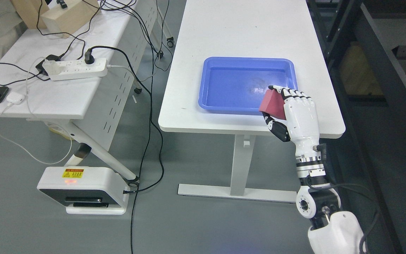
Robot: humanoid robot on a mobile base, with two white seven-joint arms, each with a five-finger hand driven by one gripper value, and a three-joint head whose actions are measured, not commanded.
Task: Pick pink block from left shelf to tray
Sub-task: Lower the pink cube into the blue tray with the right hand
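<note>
Right hand (296, 113) raised over near right corner of blue tray (210, 102), arm entering from lower right. Fingers (294, 93) and thumb curled around pink block (272, 103), gripping it. Block held tilted, above tray rim, not resting on it. Tray sits on white table (245, 31).

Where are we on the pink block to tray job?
Done: the pink block is off the shelf and gripped in the right hand, fingers over its top and thumb under it. In hand: the block is held at the near right corner of the blue tray on the white table. Left: ease it further over the tray, which holds nothing, and let go. Left arm isn't in view.
</note>
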